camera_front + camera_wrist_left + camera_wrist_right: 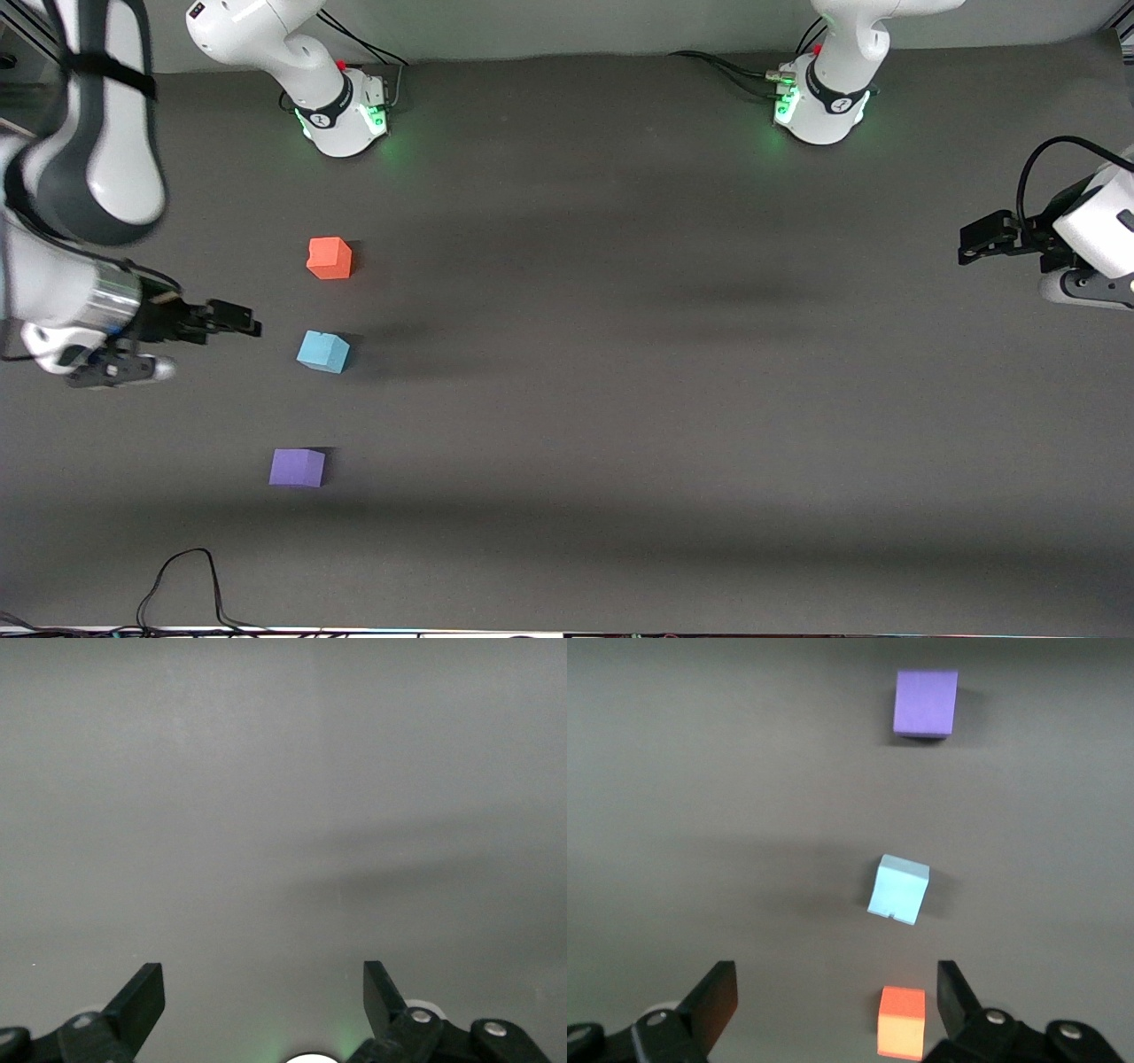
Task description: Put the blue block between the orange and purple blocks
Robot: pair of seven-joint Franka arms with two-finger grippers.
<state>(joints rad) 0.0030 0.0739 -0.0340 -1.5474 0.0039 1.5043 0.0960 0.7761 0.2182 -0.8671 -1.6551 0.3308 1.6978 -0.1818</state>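
Observation:
Three cubes lie in a row on the grey table toward the right arm's end. The orange block (330,258) is farthest from the front camera, the blue block (323,352) is in the middle, slightly turned, and the purple block (298,467) is nearest. My right gripper (241,321) is open and empty, up over the table beside the blue block. Its wrist view (833,1001) shows the orange block (902,1020), blue block (899,889) and purple block (925,702). My left gripper (973,246) waits open and empty at the left arm's end; its wrist view (264,997) shows only bare table.
The two arm bases (341,111) (819,106) stand along the table edge farthest from the front camera. A black cable (186,585) loops at the edge nearest the camera, toward the right arm's end.

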